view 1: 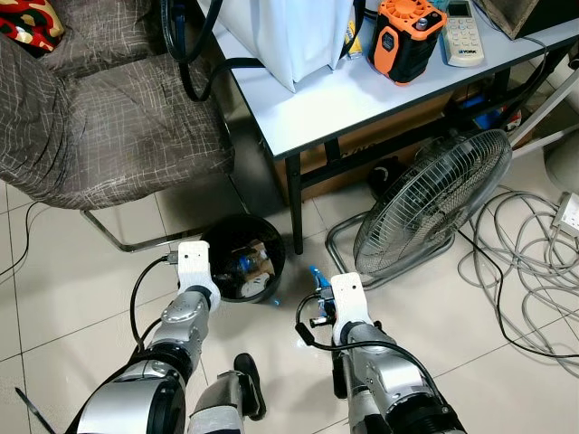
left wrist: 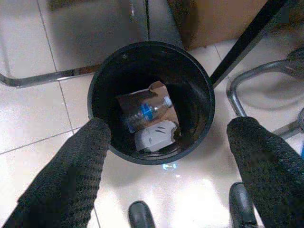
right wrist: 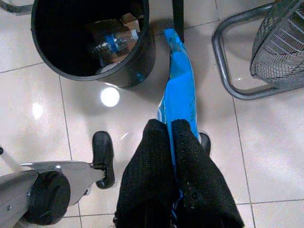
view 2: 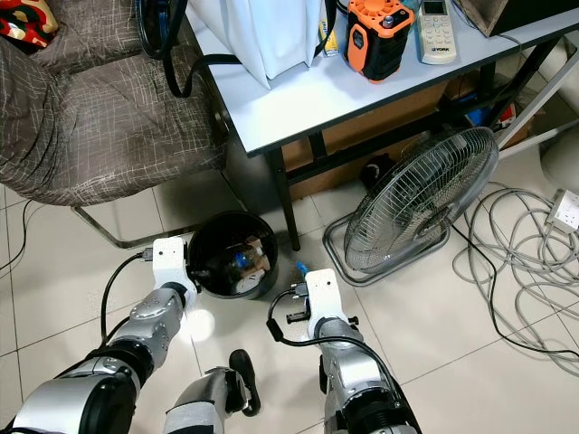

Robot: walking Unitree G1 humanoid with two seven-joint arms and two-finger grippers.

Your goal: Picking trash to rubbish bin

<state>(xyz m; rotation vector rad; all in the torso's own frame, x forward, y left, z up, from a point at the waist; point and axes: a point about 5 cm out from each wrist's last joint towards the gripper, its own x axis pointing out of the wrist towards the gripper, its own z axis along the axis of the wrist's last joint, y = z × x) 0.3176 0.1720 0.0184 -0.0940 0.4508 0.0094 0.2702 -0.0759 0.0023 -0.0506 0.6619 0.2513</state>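
Observation:
A round black rubbish bin (view 1: 276, 258) stands on the tiled floor beside the table leg, holding a plastic bottle (left wrist: 145, 112), cardboard and white paper. My right gripper (right wrist: 172, 130) is shut on a long blue wrapper (right wrist: 179, 90) that sticks forward, its tip (view 1: 314, 272) just right of the bin's rim. My left gripper (left wrist: 166, 142) is open, its two black fingers (left wrist: 83, 161) spread wide right above the near side of the bin with nothing between them.
A floor fan (view 1: 434, 203) on a metal frame stands right of the bin. A white table (view 1: 362, 99) with an orange device is behind it. A grey chair (view 1: 99, 117) is at the left. Loose cables (view 1: 525, 262) lie at right. My feet (view 1: 249, 384) are below.

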